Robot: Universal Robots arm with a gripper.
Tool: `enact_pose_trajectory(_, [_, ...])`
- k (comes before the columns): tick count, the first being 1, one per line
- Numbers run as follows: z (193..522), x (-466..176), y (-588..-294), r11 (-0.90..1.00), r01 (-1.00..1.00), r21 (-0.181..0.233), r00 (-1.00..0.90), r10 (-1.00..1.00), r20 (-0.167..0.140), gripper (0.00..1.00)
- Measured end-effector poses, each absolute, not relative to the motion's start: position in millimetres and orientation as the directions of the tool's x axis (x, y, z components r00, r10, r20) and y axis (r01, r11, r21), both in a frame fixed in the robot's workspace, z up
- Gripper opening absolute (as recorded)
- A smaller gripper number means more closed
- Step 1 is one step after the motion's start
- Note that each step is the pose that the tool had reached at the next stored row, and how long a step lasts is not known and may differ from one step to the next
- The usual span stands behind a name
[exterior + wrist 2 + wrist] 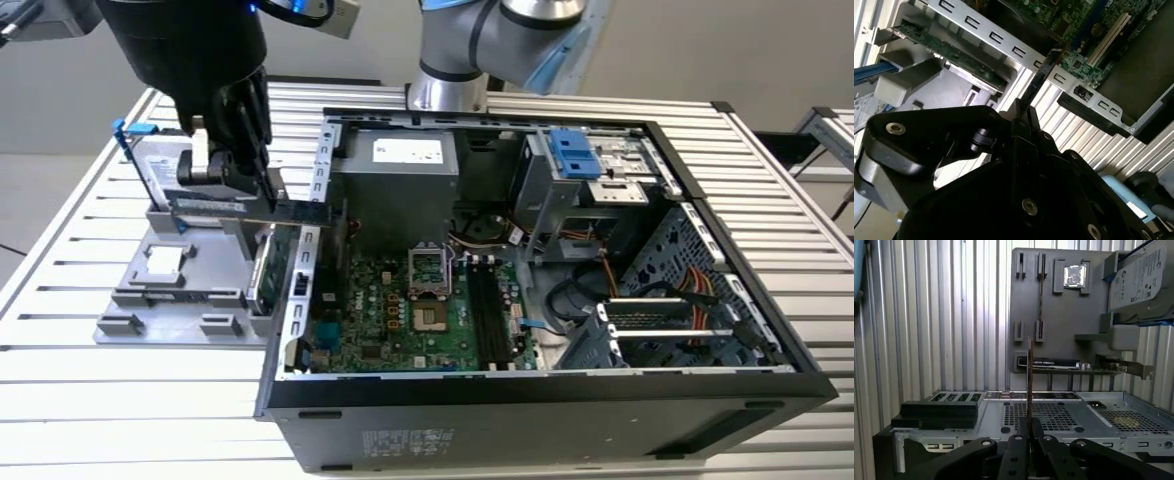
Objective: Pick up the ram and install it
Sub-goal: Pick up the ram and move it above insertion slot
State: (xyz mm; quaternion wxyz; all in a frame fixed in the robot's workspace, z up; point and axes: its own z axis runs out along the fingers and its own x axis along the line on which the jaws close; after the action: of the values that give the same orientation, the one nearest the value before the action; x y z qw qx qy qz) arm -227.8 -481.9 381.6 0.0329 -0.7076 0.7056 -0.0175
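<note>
Ram: the ram (260, 207) is a thin dark stick, pinched near its middle. It lies level in the exterior view. It is seen edge-on in both wrist views, running straight out from the fingers.
Ram location: it hangs above the grey fixture tray (160, 300), touching nothing. One end is at the perforated rear wall (314, 190) of the open computer case (534, 400). It is not yet seated.
Gripper: the gripper (224, 185) is pressed together on the ram, with one finger on each flat face.
Grip rationale: holding the faces probably leaves the contact edge free for seating and keeps the stick from twisting.
Memory slots: the memory slots (487, 310) are long and dark. They lie on the motherboard (400, 320), well apart from the ram.
Green card: the green card (264, 268) stands on edge in the tray, below the ram.
Hard drive: the hard drive (154, 165) is propped at the tray's far end, just beside the gripper.
Tray rationale: parts stand on edge, likely so that fingers can close on their faces.
Support: the tray and case rest on a slatted table (80, 400).
</note>
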Motion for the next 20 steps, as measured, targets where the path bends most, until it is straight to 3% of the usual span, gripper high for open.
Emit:
enact_pose_trajectory(7, [380.2,-214.7,-481.9,-0.004,-0.997,-0.077,0.006,-1.0,-0.022,0.0])
enact_pose_trajectory(14, [379.6,-207.7,-481.8,-0.01,-0.991,-0.13,0.013,-1.0,-0.021,0.0])
enact_pose_trajectory(20, [378.7,-194.2,-481.9,-0.012,-0.991,-0.131,0.015,-1.0,-0.022,0.0])
